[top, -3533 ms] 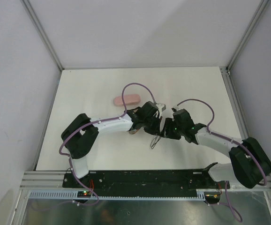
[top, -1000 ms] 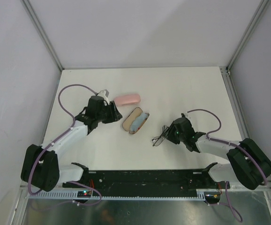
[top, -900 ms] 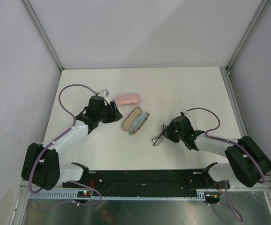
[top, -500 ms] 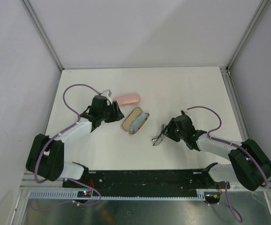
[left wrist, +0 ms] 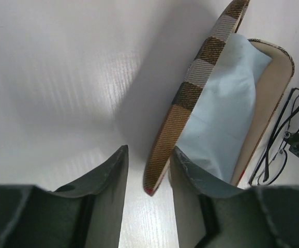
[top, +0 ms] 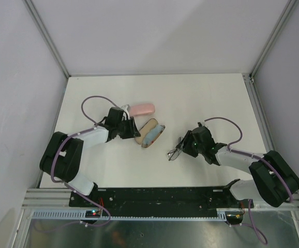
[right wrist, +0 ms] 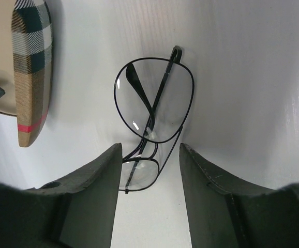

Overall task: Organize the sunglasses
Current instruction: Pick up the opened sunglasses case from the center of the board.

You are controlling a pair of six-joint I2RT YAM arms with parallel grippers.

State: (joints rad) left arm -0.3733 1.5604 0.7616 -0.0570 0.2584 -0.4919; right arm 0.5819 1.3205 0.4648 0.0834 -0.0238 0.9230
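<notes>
My right gripper [right wrist: 151, 151] is open astride the folded wire-framed glasses [right wrist: 154, 103], flat on the table [right wrist: 253, 77] beside the plaid case [left wrist: 191, 103]; light, bendy, pinch the bridge; left gripper [left wrist: 148, 151] open over the case rim.

My left arm [top: 92, 137] and right arm [top: 237, 158]: white shells between black joints, purple cables [top: 94, 97] looping from each, dark matte fingers [left wrist: 109, 181].
</notes>
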